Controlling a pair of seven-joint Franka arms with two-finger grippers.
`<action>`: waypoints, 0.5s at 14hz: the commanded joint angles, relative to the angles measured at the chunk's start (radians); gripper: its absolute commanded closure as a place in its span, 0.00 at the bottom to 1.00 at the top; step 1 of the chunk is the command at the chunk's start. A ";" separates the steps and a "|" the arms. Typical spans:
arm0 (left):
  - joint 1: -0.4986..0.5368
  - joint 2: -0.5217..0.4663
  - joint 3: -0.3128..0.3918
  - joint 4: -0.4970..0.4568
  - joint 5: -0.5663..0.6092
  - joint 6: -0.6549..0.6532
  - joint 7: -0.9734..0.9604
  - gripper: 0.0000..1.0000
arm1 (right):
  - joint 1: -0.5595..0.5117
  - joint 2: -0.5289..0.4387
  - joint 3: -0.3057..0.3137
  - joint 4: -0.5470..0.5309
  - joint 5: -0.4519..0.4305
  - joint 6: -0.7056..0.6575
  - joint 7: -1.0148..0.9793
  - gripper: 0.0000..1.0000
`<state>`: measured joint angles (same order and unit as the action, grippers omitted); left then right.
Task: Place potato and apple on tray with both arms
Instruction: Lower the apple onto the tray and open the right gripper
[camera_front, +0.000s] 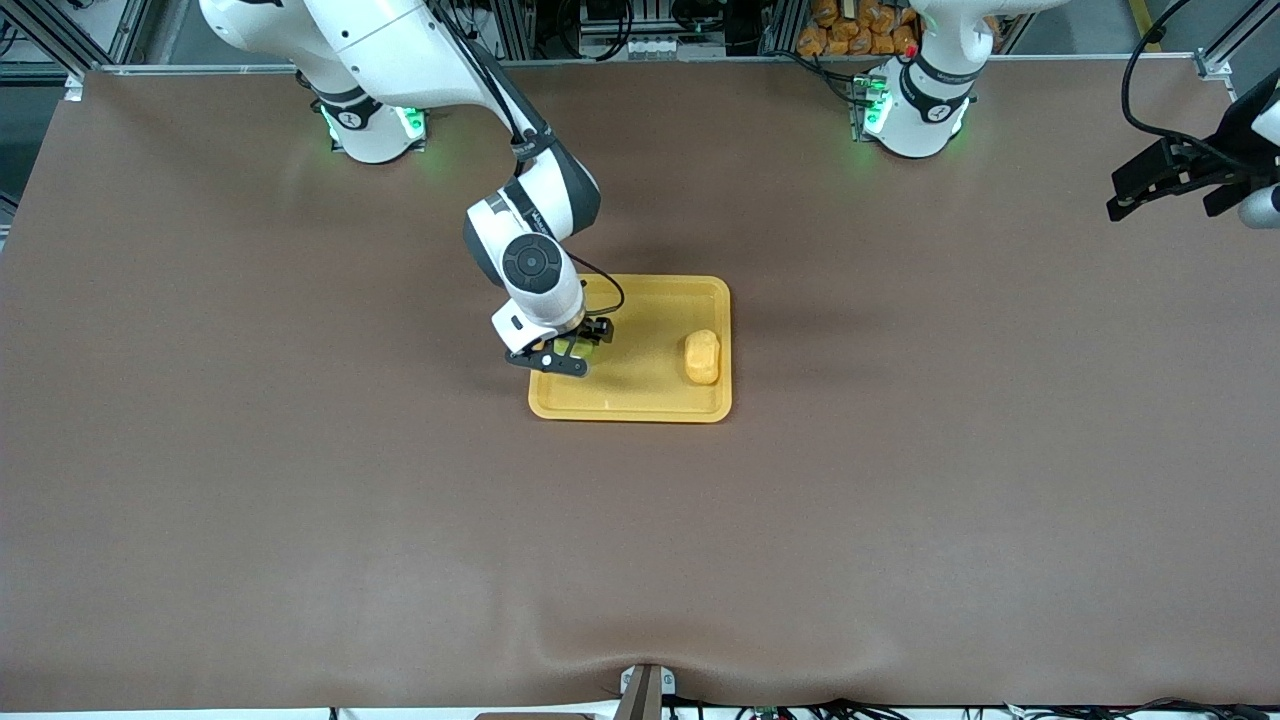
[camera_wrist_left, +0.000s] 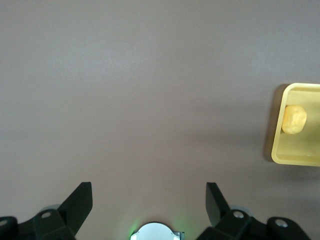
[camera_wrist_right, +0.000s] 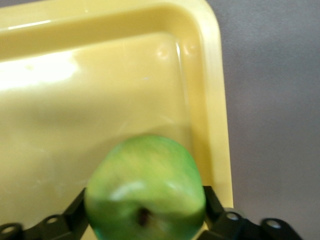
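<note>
Here the right tool (camera_front: 568, 350) sits low over the tray (camera_front: 640, 405) at the right arm's end of it, fingers flanking the apple (camera_wrist_right: 145, 189); whether they still clamp it I cannot tell. The potato (camera_front: 702, 357) lies in the tray toward the left arm's end. The left tool (camera_wrist_left: 149, 200) waits, fingers apart, above bare tabletop (camera_front: 900, 480).

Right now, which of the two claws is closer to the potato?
The right one. The right claw is over the tray that holds the potato, with the apple between its fingers. The left claw waits at the left arm's end of the table.
</note>
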<state>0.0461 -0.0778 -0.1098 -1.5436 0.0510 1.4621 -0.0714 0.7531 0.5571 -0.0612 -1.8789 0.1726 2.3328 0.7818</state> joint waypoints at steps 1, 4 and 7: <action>-0.009 -0.016 0.004 -0.009 -0.016 -0.014 0.013 0.00 | 0.006 -0.005 -0.006 0.017 0.007 -0.009 0.036 0.00; -0.012 -0.016 -0.001 -0.010 -0.016 -0.023 0.013 0.00 | -0.005 -0.020 -0.008 0.043 0.005 -0.030 0.022 0.00; -0.011 -0.016 -0.014 -0.009 -0.014 -0.039 0.012 0.00 | -0.011 -0.023 -0.014 0.122 0.005 -0.182 0.020 0.00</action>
<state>0.0357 -0.0778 -0.1221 -1.5459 0.0505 1.4430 -0.0714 0.7519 0.5502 -0.0744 -1.8026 0.1726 2.2385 0.7975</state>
